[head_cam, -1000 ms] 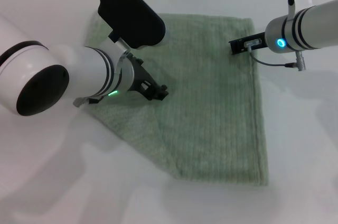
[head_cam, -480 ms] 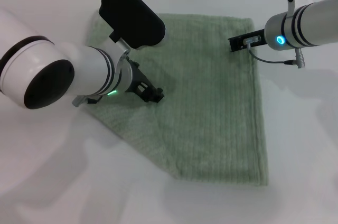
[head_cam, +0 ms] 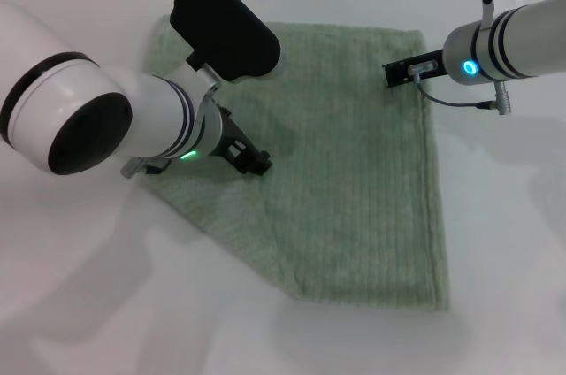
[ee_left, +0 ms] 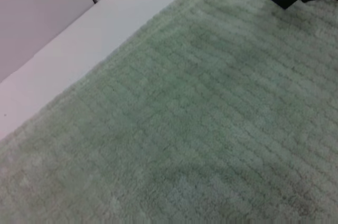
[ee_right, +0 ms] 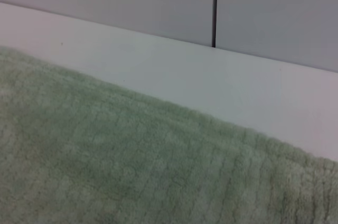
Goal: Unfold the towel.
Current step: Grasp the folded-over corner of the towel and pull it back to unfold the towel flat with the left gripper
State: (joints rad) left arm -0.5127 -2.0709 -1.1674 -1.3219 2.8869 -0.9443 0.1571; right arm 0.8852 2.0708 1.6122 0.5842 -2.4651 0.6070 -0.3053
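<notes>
A pale green towel [head_cam: 354, 172] is spread flat on a white table [head_cam: 504, 242], its corner at 8 o'clock folded in on a slant. The left gripper [head_cam: 255, 159] is lowered onto the cloth left of centre; whether its fingers are apart cannot be told. The right gripper [head_cam: 402, 72] is held at the towel's 1 o'clock corner, its opening likewise unclear.
</notes>
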